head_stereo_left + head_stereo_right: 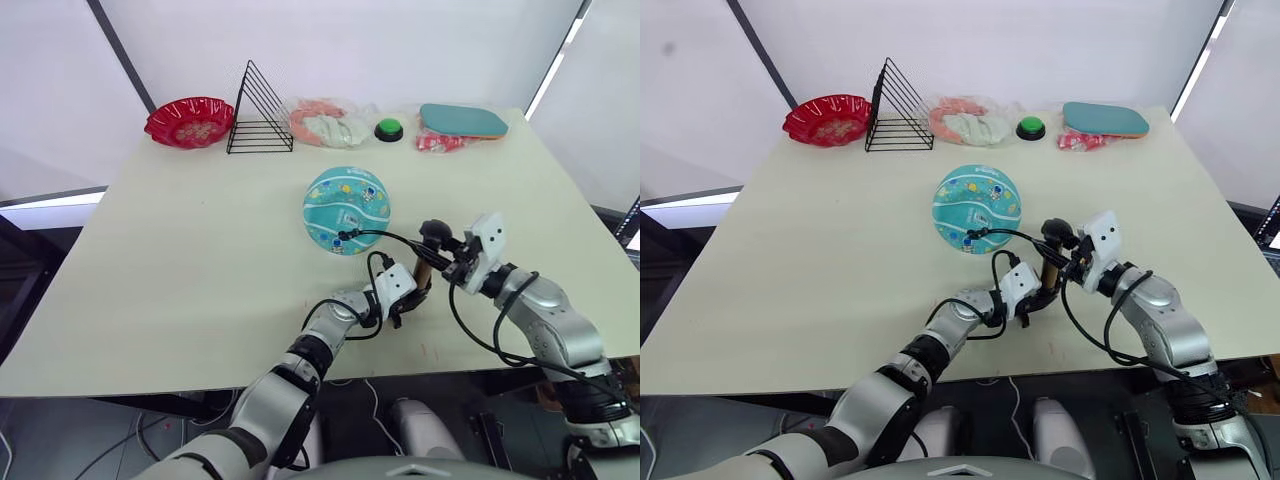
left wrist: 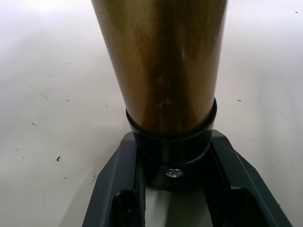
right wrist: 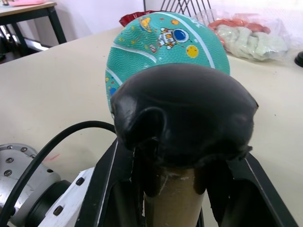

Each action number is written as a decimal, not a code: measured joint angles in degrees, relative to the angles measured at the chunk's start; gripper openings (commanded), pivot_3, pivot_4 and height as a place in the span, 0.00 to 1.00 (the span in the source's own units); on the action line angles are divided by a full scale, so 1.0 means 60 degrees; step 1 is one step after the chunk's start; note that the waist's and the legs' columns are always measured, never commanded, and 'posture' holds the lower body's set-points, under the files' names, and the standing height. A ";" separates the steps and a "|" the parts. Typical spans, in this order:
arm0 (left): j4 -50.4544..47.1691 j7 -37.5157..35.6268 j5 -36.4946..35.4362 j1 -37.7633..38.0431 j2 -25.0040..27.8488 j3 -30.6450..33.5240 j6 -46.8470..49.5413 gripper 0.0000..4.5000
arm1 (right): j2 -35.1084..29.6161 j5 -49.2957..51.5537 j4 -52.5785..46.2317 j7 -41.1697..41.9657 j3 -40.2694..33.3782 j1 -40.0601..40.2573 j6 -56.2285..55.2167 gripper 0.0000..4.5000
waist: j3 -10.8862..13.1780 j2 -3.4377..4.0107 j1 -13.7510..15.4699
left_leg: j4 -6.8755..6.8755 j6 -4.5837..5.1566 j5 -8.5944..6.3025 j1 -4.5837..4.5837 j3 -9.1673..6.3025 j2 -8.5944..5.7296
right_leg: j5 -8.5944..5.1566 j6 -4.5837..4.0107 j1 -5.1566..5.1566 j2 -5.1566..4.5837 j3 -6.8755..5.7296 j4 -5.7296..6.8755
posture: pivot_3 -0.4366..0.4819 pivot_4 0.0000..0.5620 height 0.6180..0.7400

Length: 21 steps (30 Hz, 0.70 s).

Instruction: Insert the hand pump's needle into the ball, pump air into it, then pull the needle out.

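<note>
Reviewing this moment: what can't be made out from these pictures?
- Needle: too small in the head views; whether it sits inside the ball can't be told where the hose ends.
- Pump top: cut off by the left wrist view's edge.
- Pump handle: hides the ball's lower part in the right wrist view.

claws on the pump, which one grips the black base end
The left claw: its fingers clamp the hand pump at the black bottom collar. The right claw holds just under the handle.

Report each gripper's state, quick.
Left gripper: shut on the hand pump, at its lower black end.
Right gripper: shut on the hand pump, just under its black T-handle.
</note>
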 measured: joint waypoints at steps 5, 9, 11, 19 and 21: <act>-0.0004 -0.0012 -0.0007 -0.0075 -0.0068 -0.0004 -0.0019 0.24 | -0.0405 0.0451 -0.0628 -0.0117 -0.0483 -0.0388 0.1379 0.25 | 0.0055 0.0051 0.0028 | 0.0009 0.0000 0.0001 -0.0024 0.0002 -0.0009 | 0.0001 0.0001 -0.0018 -0.0012 0.0003 0.0005 | 0.48 0.27 1.00; -0.0016 -0.0140 -0.0019 -0.0162 -0.0108 -0.0005 -0.0102 0.24 | -0.0777 0.1094 -0.1363 -0.0379 -0.1018 -0.0704 0.2732 0.25 | 0.0112 0.0090 0.0076 | 0.0015 0.0000 0.0001 -0.0061 0.0005 -0.0018 | 0.0003 0.0009 -0.0051 -0.0019 0.0004 0.0005 | 0.48 0.27 1.00; -0.0019 -0.0170 -0.0035 -0.0201 -0.0122 -0.0004 -0.0146 0.24 | -0.1041 0.1550 -0.1684 -0.0487 -0.1306 -0.1014 0.3321 0.25 | 0.0138 0.0118 0.0108 | 0.0052 0.0001 0.0001 -0.0159 0.0005 -0.0022 | 0.0025 0.0045 -0.0127 -0.0018 0.0001 0.0021 | 0.48 0.27 1.00; -0.0011 -0.0180 -0.0074 -0.0231 -0.0186 -0.0016 -0.0202 0.24 | -0.2137 0.4116 -0.2652 -0.1455 -0.3140 -0.2831 0.5698 0.25 | 0.0256 0.0129 0.0212 | 0.0078 0.0003 0.0004 -0.0202 0.0012 -0.0045 | 0.0036 0.0063 -0.0169 -0.0037 0.0012 0.0052 | 0.48 0.27 1.00; -0.0004 -0.0177 -0.0073 -0.0229 -0.0177 -0.0015 -0.0201 0.24 | -0.2208 0.4270 -0.2678 -0.1569 -0.3308 -0.2930 0.5810 0.25 | 0.0257 0.0126 0.0205 | 0.0078 0.0003 0.0004 -0.0198 0.0015 -0.0044 | 0.0037 0.0064 -0.0168 -0.0039 0.0016 0.0052 | 0.48 0.27 1.00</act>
